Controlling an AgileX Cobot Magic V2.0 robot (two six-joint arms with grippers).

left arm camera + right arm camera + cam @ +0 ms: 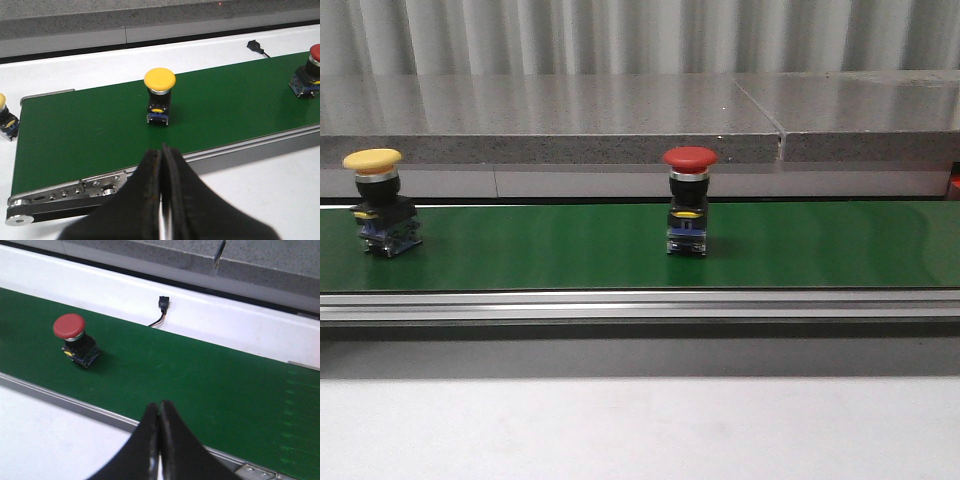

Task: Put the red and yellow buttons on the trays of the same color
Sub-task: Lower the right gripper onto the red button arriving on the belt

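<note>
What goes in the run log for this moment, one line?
yellow button: upright on belt, left | red button: upright, mid-belt | left gripper: shut, empty | right gripper: shut, empty | trays: edge of red one in view, right

two yellow buttons were counted: one yellow button stood upright on the belt, and a second yellow button sat off the belt's end on the white table, partly cut by the edge of the left wrist view. one red button was counted. one green conveyor belt was present. one small black connector with a wire lay beside the belt. two grippers were seen, the left gripper and the right gripper, each with fingers pressed together.
</note>
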